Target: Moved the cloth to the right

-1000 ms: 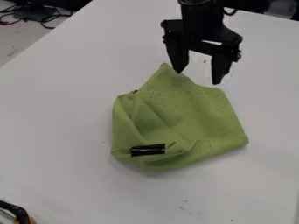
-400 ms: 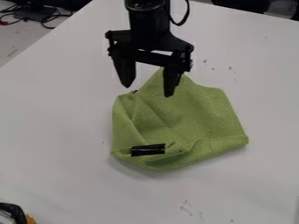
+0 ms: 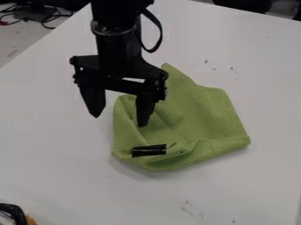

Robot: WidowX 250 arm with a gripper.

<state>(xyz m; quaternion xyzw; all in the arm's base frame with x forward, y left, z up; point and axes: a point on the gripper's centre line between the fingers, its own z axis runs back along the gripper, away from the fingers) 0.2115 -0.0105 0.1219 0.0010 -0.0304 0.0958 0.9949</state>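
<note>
The green cloth (image 3: 200,114) lies rumpled beneath and beside the fingers (image 3: 144,107), which are spread with nothing between them. One fingertip is over the cloth and the other beyond its edge at the view's left, probably so they can pinch or push that edge rightward. Nearer the camera than the fingers, a short black piece (image 3: 148,150) rests on the cloth by a fold that forms a loose pocket; it may ride along. The tabletop (image 3: 59,132) bears the cloth, and dark cables (image 3: 50,19) lie well beyond.
</note>
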